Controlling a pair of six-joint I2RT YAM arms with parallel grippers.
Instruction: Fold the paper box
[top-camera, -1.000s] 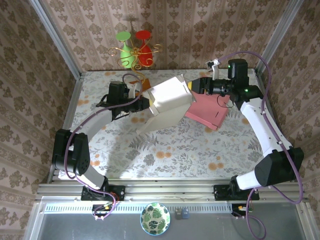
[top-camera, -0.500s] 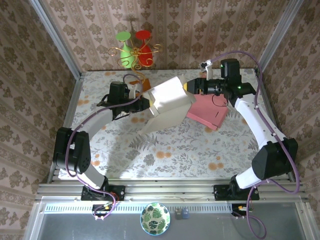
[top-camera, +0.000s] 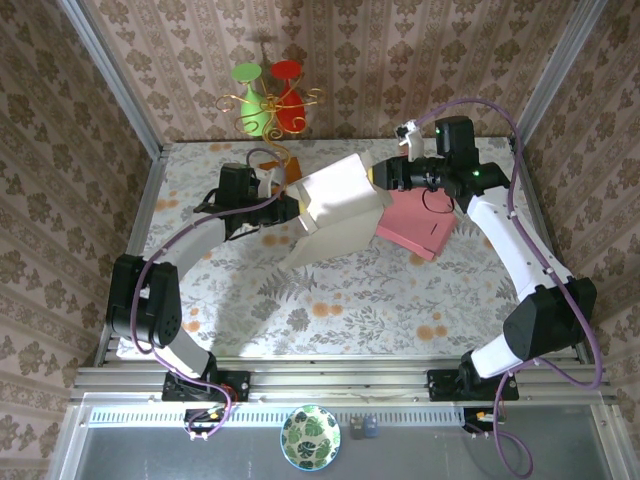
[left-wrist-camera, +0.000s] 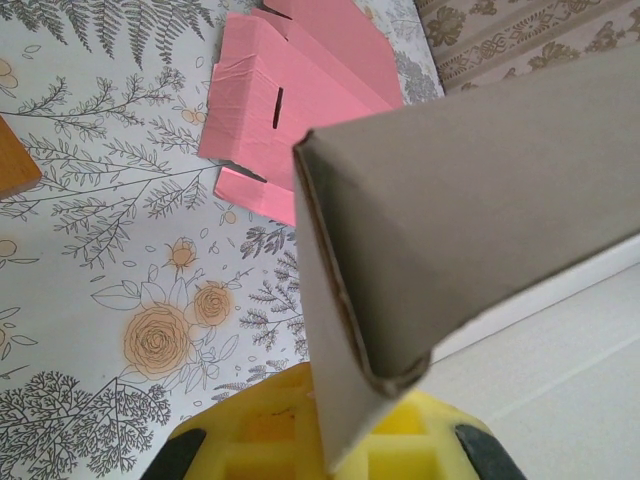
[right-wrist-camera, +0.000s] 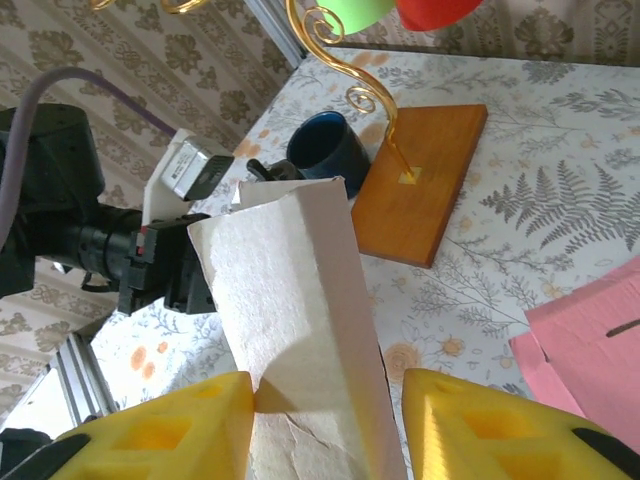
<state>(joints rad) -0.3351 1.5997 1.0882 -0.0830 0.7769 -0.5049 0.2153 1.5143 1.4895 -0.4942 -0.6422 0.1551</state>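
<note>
The white paper box (top-camera: 340, 205) hangs tilted above the middle of the table, partly formed. My left gripper (top-camera: 290, 205) is shut on its left edge; in the left wrist view the yellow fingers (left-wrist-camera: 250, 440) pinch a thin wall of the box (left-wrist-camera: 480, 200). My right gripper (top-camera: 378, 175) is at the box's upper right end and stands open astride the box (right-wrist-camera: 300, 320). Its left finger (right-wrist-camera: 180, 430) touches the white panel, while its right finger (right-wrist-camera: 500, 430) stays a little apart from the box's edge.
A flat pink box (top-camera: 420, 225) lies on the table under the right arm. At the back, a wire stand (top-camera: 268, 105) with a green and a red cup rises from a wooden base (right-wrist-camera: 420, 180), with a dark blue mug (right-wrist-camera: 325, 150) beside it. Wallpapered walls enclose the table.
My right gripper has moved left onto the box's end, and its jaws have narrowed around it. The left gripper keeps its hold in the same place.
</note>
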